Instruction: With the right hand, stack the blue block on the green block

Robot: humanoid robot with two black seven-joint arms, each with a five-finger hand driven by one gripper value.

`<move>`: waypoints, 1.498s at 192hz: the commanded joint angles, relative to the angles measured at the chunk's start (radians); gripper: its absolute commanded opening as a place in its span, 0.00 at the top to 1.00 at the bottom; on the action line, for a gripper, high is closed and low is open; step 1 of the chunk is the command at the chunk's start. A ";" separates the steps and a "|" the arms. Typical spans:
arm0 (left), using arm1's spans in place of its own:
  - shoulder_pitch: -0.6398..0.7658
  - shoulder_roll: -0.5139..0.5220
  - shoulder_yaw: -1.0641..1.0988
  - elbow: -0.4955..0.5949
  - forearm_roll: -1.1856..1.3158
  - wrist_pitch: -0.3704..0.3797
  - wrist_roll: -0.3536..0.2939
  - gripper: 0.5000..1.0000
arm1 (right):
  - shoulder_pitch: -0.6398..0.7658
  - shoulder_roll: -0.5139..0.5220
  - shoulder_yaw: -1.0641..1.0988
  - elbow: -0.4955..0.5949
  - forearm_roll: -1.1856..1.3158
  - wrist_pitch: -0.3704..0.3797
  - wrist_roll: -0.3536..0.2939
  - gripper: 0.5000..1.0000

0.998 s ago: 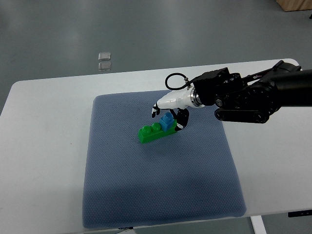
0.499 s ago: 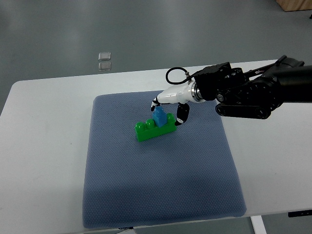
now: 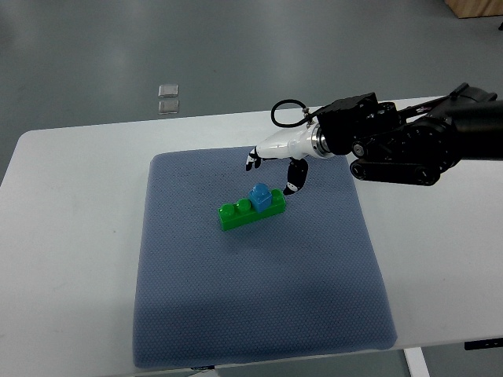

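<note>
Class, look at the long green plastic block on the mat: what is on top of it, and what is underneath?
A small blue plastic block sits on the long green plastic block, just right of its centre. Underneath lies the blue-grey textured mat; the contact patch is hidden.

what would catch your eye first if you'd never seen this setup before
The small blue plastic block sitting on the long green studded block, mid-way across the blue-grey textured mat. Just above it hangs the robot's white right hand, fingers open and clear of the blocks, its bulky black arm reaching in across the white table.
</note>
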 commanded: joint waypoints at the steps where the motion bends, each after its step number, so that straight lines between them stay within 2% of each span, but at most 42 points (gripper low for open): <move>1: 0.000 0.000 0.000 0.000 0.000 0.000 0.000 0.00 | -0.006 -0.014 0.004 -0.025 0.021 -0.001 0.000 0.34; 30: 0.000 0.000 0.000 0.000 0.000 0.000 0.000 0.00 | -0.037 -0.046 0.064 -0.079 0.144 0.002 -0.002 0.34; 91: 0.000 0.000 0.000 0.000 0.000 0.000 0.000 0.00 | -0.253 -0.161 0.348 -0.199 0.310 -0.009 -0.002 0.34; 151: 0.000 0.000 0.000 0.000 0.000 0.000 0.000 0.00 | -0.500 -0.256 0.730 -0.205 0.402 -0.041 -0.003 0.34; 176: 0.000 0.000 0.000 0.000 0.000 0.000 0.000 0.00 | -0.600 -0.246 0.894 -0.206 0.402 -0.086 -0.003 0.34; 226: 0.000 0.000 0.000 0.000 -0.001 0.000 0.000 0.00 | -0.730 -0.172 1.138 -0.206 0.400 -0.099 -0.003 0.34; 265: 0.000 0.000 0.000 0.000 0.000 0.000 0.000 0.00 | -0.782 -0.080 1.275 -0.199 0.399 -0.196 -0.002 0.34; 274: 0.000 0.000 0.000 0.000 0.000 0.000 0.000 0.00 | -0.797 -0.062 1.316 -0.199 0.399 -0.208 -0.002 0.20; 288: 0.000 0.000 0.000 0.000 0.000 0.000 0.000 0.00 | -0.819 -0.046 1.382 -0.203 0.399 -0.218 -0.002 0.18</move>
